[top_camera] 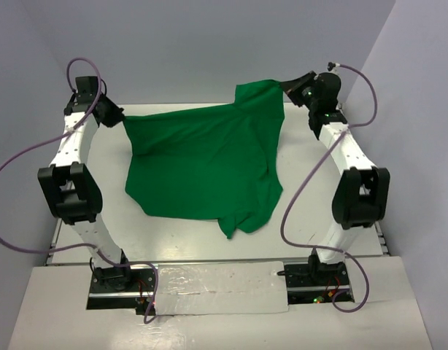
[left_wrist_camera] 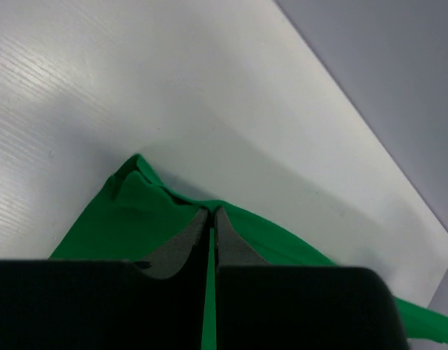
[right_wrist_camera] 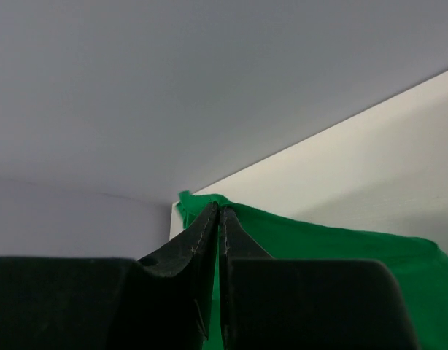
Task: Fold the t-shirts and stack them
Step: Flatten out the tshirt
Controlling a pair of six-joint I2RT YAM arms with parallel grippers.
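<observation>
My left claw [top_camera: 122, 117] and right claw [top_camera: 286, 86] each clench a far corner of the plain bright-green cloth t-shirt [top_camera: 202, 168], holding it spread over the white counter [top_camera: 187, 237], probably to flatten it for folding.

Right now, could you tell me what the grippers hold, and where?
Both pinch the green t-shirt: left gripper its far-left edge, right gripper its far-right corner.
</observation>
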